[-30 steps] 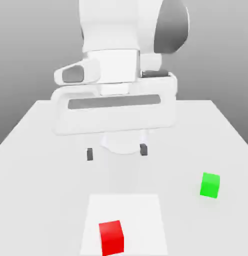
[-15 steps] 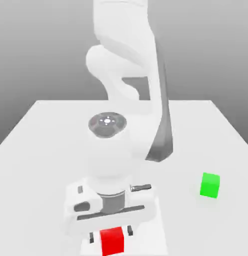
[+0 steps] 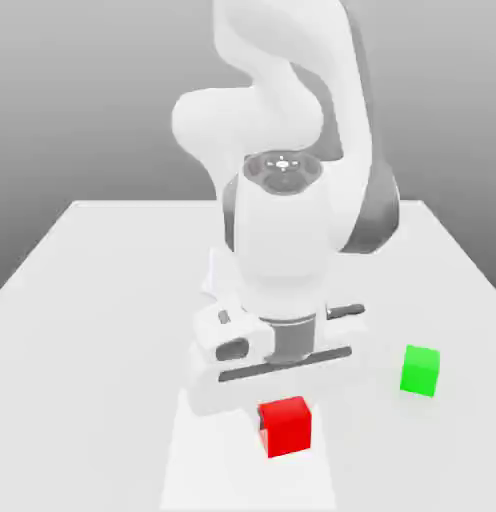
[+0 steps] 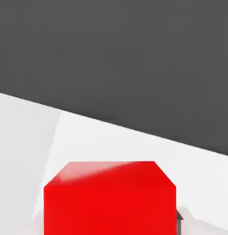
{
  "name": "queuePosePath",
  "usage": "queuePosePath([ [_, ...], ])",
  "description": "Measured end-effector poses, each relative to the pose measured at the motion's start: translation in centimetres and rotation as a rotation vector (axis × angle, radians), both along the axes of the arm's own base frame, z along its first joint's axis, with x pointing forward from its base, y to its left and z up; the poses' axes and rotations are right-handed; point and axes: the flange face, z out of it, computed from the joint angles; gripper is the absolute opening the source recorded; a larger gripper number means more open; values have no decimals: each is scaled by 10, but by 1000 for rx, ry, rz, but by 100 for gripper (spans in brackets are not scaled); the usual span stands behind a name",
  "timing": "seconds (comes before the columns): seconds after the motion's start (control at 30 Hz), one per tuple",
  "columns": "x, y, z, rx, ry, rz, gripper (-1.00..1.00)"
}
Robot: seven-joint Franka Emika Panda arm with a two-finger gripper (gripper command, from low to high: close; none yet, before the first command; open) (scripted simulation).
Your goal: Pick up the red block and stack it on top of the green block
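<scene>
The arm reached down over the table (image 3: 112,350), its gripper (image 3: 284,420) pointing downward, slightly turned, its pincer clamped on the red block (image 3: 287,428), near the green block (image 3: 420,371).

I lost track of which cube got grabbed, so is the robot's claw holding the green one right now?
No, the claw has the red cube, and the green cube sits apart.

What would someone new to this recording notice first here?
Most likely the bright red block, held in the gripper over the white patch near the front of the table in the exterior view. Next, the vivid green block on the table toward that view's right, then the big white arm rising through the middle.
</scene>
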Motion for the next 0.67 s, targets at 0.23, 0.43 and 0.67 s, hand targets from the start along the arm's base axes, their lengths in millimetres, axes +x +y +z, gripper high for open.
queuePosePath([
  [0.23,-102,126,17,-10,0,154,-100],
  [0.43,-155,156,0,-44,-18,189,-100],
  [0.67,-158,156,-44,-44,-17,190,100],
])
